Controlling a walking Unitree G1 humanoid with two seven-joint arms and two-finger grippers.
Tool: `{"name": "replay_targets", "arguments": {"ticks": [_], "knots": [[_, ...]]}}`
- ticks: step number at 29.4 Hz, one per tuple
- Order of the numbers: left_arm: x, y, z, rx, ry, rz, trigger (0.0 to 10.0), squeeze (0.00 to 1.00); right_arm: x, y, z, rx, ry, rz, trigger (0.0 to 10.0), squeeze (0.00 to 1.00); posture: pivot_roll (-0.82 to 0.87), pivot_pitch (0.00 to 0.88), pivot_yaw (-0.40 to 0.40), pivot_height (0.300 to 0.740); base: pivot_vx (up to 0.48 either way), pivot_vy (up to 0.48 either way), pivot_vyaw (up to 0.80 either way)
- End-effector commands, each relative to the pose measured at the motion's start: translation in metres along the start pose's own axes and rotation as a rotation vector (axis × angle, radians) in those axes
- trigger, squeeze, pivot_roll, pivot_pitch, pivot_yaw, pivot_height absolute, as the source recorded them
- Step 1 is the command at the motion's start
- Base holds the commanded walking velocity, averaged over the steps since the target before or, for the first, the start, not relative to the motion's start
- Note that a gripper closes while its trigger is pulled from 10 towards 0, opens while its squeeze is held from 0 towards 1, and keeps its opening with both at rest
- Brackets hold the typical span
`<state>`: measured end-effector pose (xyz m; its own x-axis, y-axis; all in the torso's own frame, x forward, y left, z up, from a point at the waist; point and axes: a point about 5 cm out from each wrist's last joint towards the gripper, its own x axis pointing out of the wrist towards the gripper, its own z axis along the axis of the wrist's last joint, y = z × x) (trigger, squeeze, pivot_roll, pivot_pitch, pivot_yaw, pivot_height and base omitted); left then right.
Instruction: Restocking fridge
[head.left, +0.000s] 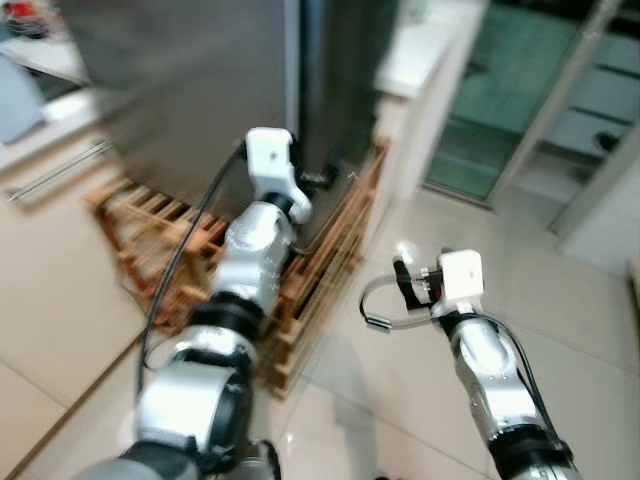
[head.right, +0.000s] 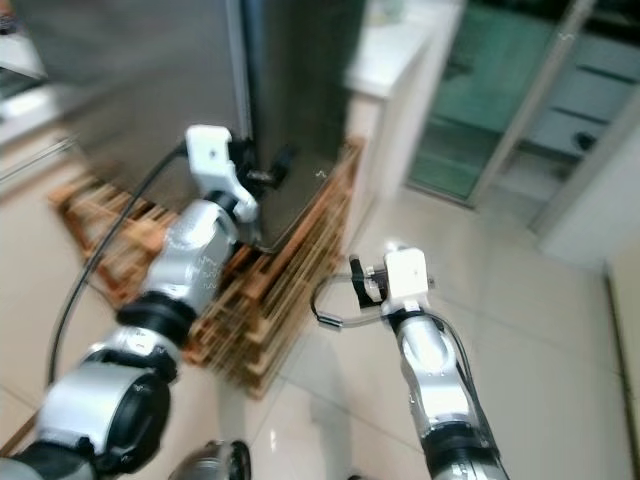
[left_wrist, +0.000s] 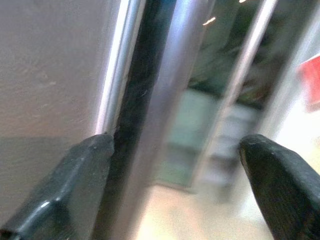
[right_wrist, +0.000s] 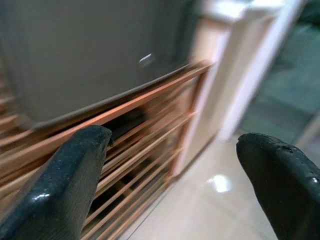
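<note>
Reaching toward the upper middle of the frame, the left gripper (head.left: 318, 178) sits at the vertical edge of the fridge (head.left: 200, 90), its fingers (left_wrist: 65, 195) spread wide with one pad against the grey door face and the dark seam between them, holding nothing. The fridge fills the upper left and centre of the head views, standing on a wooden slatted pallet (head.left: 330, 250). Its door looks heavy, stiff and smooth, likely slippery on the flat face, so the sensible hold is on the raised metal strip (left_wrist: 117, 65) running along the seam, where a finger can hook behind an edge. The right gripper (head.left: 405, 283) hovers in the lower middle over the glossy tiled floor (head.left: 560, 290), fingers (right_wrist: 55, 185) wide apart and empty, pointing toward the pallet's corner. Open floor lies to the right for swinging the door; the white counter (head.left: 430, 50) just beside the fridge and the pallet's protruding edge are what could crowd the move.
</note>
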<state>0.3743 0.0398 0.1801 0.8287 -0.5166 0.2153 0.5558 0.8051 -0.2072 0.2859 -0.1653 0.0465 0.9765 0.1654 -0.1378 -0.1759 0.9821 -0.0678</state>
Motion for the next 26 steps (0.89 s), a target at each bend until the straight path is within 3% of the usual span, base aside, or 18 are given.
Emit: {"name": "replay_targets", "arguments": {"ticks": [1, 3, 4, 5, 9, 10, 11, 12, 13, 15, 16, 17, 22, 23, 26], "knots": [[0.026, -0.077, 0.012, 0.003, -0.029, -0.347, 10.0, 0.00, 0.002, 0.003, 0.005, 0.004, -0.013, 0.016, 10.0, 0.00, -0.07, 0.000, -0.040, 0.740, 0.000, 0.000, 0.00], [0.026, -0.120, 0.010, -0.038, -0.043, -0.535, 10.0, 0.00, 0.000, 0.005, 0.003, 0.003, -0.004, 0.024, 10.0, 0.00, -0.08, 0.000, -0.034, 0.740, 0.000, 0.000, 0.00], [0.024, -0.135, 0.011, -0.070, -0.057, -0.611, 10.0, 0.00, -0.001, 0.006, 0.002, 0.002, -0.003, 0.032, 10.0, 0.00, -0.09, 0.000, -0.030, 0.740, 0.000, 0.000, 0.00], [0.017, -0.153, 0.013, -0.105, -0.081, -0.727, 10.0, 0.00, -0.002, 0.010, 0.003, -0.010, -0.005, 0.050, 10.0, 0.00, -0.11, 0.000, -0.024, 0.740, 0.000, 0.000, 0.00], [0.009, -0.137, 0.015, -0.116, -0.093, -0.705, 10.0, 0.00, -0.004, 0.011, 0.003, -0.001, -0.009, 0.037, 10.0, 0.00, -0.11, 0.000, -0.020, 0.740, 0.000, 0.000, 0.00], [0.006, -0.118, 0.014, -0.132, -0.093, -0.650, 10.0, 0.00, -0.005, 0.010, 0.002, 0.005, -0.007, 0.033, 10.0, 0.00, -0.11, 0.000, -0.018, 0.740, 0.000, 0.000, 0.00], [-0.002, -0.081, 0.009, -0.120, -0.082, -0.514, 10.0, 0.00, -0.006, 0.010, 0.001, 0.008, -0.003, 0.031, 10.0, 0.00, -0.10, 0.000, -0.016, 0.740, 0.000, 0.000, 0.00], [-0.002, -0.081, 0.009, -0.120, -0.082, -0.514, 10.0, 0.00, -0.006, 0.010, 0.001, 0.008, -0.003, 0.031, 10.0, 0.00, -0.10, 0.000, -0.016, 0.740, 0.000, 0.000, 0.00], [-0.005, -0.066, 0.005, -0.100, -0.074, -0.454, 10.0, 0.00, -0.007, 0.010, 0.001, 0.009, -0.001, 0.032, 10.0, 0.00, -0.10, 0.000, -0.016, 0.740, 0.000, 0.000, 0.00], [-0.021, -0.014, 0.000, -0.036, -0.056, -0.217, 10.0, 0.00, -0.004, 0.010, 0.004, 0.010, -0.014, 0.021, 10.0, 0.00, -0.07, 0.000, -0.024, 0.740, 0.000, 0.000, 0.00], [-0.021, -0.014, 0.000, -0.036, -0.056, -0.217, 10.0, 0.00, -0.004, 0.010, 0.004, 0.010, -0.014, 0.021, 10.0, 0.00, -0.07, 0.000, -0.024, 0.740, 0.000, 0.000, 0.00], [-0.030, 0.007, 0.001, 0.006, -0.052, -0.110, 10.0, 0.00, -0.002, 0.008, 0.008, 0.011, -0.029, 0.009, 10.0, 0.00, -0.07, 0.000, -0.024, 0.740, 0.000, 0.000, 0.00], [-0.073, 0.067, 0.003, 0.115, -0.026, 0.265, 10.0, 0.00, 0.012, 0.006, 0.037, 0.029, -0.133, -0.033, 10.0, 0.00, -0.03, 0.000, -0.031, 0.740, 0.000, 0.000, 0.00], [-0.082, 0.074, 0.000, 0.132, -0.009, 0.323, 10.0, 0.00, 0.014, 0.005, 0.044, 0.032, -0.155, -0.043, 10.0, 0.00, -0.03, 0.000, -0.031, 0.740, 0.000, 0.000, 0.00], [-0.090, 0.078, -0.005, 0.149, 0.012, 0.373, 10.0, 0.00, 0.016, 0.003, 0.051, 0.032, -0.181, -0.056, 10.0, 0.00, -0.03, 0.000, -0.032, 0.740, 0.000, 0.000, 0.00]]}}
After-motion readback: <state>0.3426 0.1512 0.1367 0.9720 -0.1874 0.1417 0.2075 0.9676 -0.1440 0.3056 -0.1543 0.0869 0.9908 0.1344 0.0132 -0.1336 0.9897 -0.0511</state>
